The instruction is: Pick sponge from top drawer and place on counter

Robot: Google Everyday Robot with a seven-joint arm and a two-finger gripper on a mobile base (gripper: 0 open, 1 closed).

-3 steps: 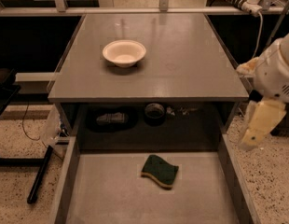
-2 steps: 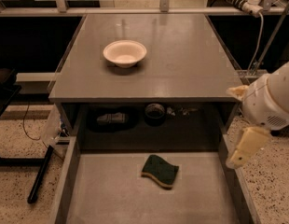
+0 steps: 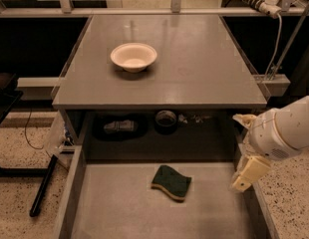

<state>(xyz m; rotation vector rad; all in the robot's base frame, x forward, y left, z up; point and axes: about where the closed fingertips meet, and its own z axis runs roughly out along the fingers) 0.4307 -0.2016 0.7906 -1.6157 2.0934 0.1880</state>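
The sponge [image 3: 171, 182], dark green on top with a yellow foam layer, lies flat on the bottom of the open top drawer [image 3: 114, 208], right of its middle. The counter [image 3: 194, 68] is the grey tabletop above the drawer. My gripper [image 3: 242, 151] hangs at the drawer's right wall, right of the sponge and apart from it. Its two cream fingers stand apart, one up near the counter's front corner and one [image 3: 249, 172] pointing down over the drawer wall. It holds nothing.
A white bowl [image 3: 134, 57] stands on the counter's left half. A dark shelf recess [image 3: 159, 128] under the counter holds a dark cup and clutter. A black bar [image 3: 42, 185] and cables lie on the floor at left. A power strip [image 3: 259, 1] sits at the back right.
My gripper and arm have come down and to the left, from beside the counter's right edge to the drawer's right wall. The sponge and bowl have not moved.
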